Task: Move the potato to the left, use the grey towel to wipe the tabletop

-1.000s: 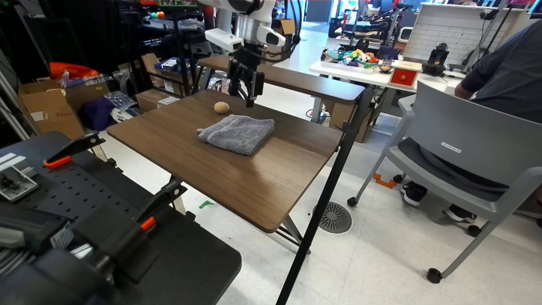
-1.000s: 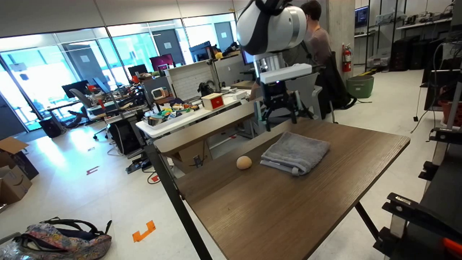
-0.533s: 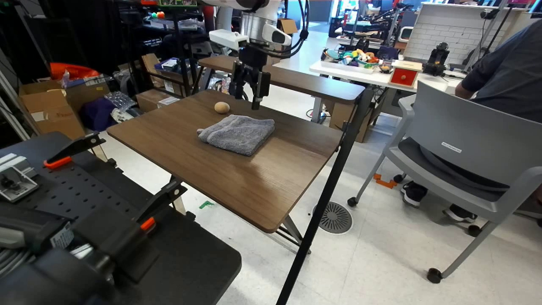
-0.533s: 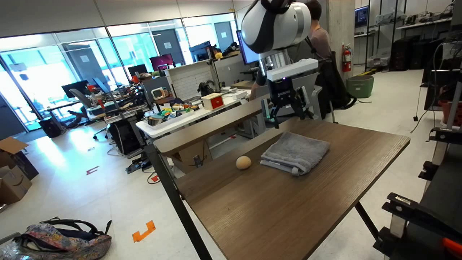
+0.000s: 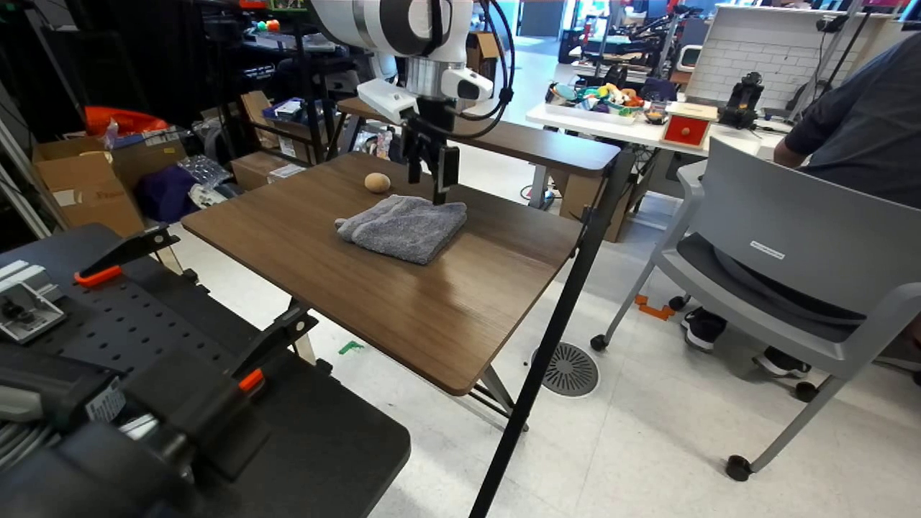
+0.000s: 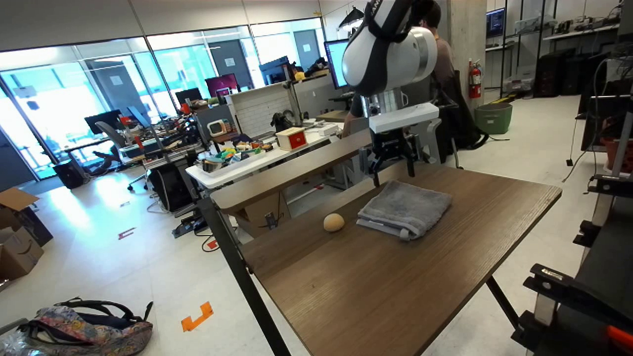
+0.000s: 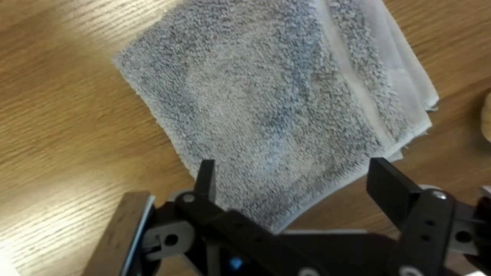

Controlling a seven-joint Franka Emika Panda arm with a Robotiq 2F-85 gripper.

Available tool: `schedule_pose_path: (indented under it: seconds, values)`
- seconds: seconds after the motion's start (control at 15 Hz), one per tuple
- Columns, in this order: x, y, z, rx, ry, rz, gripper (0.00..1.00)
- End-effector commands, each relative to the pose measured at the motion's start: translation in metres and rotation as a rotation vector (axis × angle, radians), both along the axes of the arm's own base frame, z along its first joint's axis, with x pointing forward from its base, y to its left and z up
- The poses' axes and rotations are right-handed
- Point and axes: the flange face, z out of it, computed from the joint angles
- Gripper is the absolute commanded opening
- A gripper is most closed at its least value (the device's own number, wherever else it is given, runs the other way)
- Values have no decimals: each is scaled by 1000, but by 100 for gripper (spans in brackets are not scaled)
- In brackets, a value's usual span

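Note:
The grey towel (image 5: 406,229) lies folded on the dark brown tabletop (image 5: 460,309), and nearly all of it shows in the wrist view (image 7: 261,96). Beside it rests the potato (image 6: 334,222), tan and oval, apart from the cloth; only a sliver of the potato (image 7: 487,118) enters the wrist view at the right edge. My gripper (image 7: 291,165) is open, fingers wide apart with nothing between them. It points down over one corner of the towel. In both exterior views the gripper (image 6: 394,179) hangs by the towel's far edge; no fingertip touches cloth.
A narrower wooden table (image 5: 504,137) runs behind the tabletop, close to the arm. A black slanted post (image 5: 554,331) stands along one side. On the opposite side is a black bench (image 5: 309,446) with clamps. A grey chair (image 5: 784,237) holds a seated person.
My gripper has come down and shifted sideways, to the right in both exterior views, so it now hangs lower by the towel. Potato and towel have not moved; the jaws stayed open.

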Motion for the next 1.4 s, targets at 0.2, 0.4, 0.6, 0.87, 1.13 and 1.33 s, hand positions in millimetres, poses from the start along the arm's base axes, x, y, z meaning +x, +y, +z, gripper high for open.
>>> schedule_pose_path:
  seconds: [0.2,0.4,0.6,0.87,1.13,1.33]
  values:
    - [-30,-4,-31,-1,61,44,100]
    - [-36,-4,-33,1,71,53,100]
    - [-23,-9,-27,-2,4,17,100]
    - [-21,8,-24,29,-51,35,100]
    - [-24,19,-58,5,-24,38,100]
    - [-32,23,-96,-29,27,17,100]
